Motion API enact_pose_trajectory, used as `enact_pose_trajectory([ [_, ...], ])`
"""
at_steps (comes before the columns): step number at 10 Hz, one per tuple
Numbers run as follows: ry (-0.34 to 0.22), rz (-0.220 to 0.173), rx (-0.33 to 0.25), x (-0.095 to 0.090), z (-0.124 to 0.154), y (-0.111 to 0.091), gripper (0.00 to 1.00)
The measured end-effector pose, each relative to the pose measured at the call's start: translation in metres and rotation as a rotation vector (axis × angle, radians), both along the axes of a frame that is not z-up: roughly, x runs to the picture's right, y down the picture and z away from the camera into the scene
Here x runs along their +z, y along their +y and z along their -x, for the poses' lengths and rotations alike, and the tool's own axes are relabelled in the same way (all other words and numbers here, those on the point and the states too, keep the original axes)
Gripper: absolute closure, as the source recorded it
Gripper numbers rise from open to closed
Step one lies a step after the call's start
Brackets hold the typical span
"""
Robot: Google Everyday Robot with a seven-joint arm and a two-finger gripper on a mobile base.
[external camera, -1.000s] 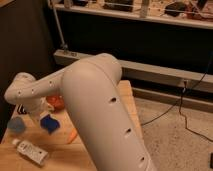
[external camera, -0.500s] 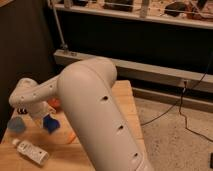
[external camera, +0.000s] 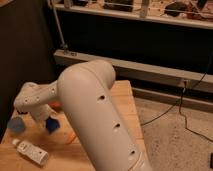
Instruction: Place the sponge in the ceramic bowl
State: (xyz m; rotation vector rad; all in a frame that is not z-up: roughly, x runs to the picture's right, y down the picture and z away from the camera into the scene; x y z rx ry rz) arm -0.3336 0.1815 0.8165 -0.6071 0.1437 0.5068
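The sponge is a small dark blue block lying on the wooden table at the left. My gripper hangs at the end of the white arm, right over the sponge and touching or nearly touching its top left. The ceramic bowl shows only as an orange-red sliver behind the wrist, just beyond the sponge. The arm hides the rest of it.
A round pale blue cup stands left of the sponge. A white bottle lies near the table's front left corner. An orange carrot peeks out beside the arm. A dark shelf unit runs behind the table.
The wrist end of the arm has dropped slightly down and to the right, closer to the sponge. The sponge, cup and bottle stay where they were on the table.
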Motion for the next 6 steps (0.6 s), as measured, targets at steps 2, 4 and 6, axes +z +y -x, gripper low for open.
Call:
enact_pose_trajectory([
  [2, 0.001, 0.002, -0.012, 0.003, 0.004, 0.006, 0.35],
  [4, 0.016, -0.008, -0.027, 0.008, 0.005, 0.006, 0.35],
  [6, 0.024, -0.018, -0.033, 0.014, 0.013, 0.005, 0.35],
])
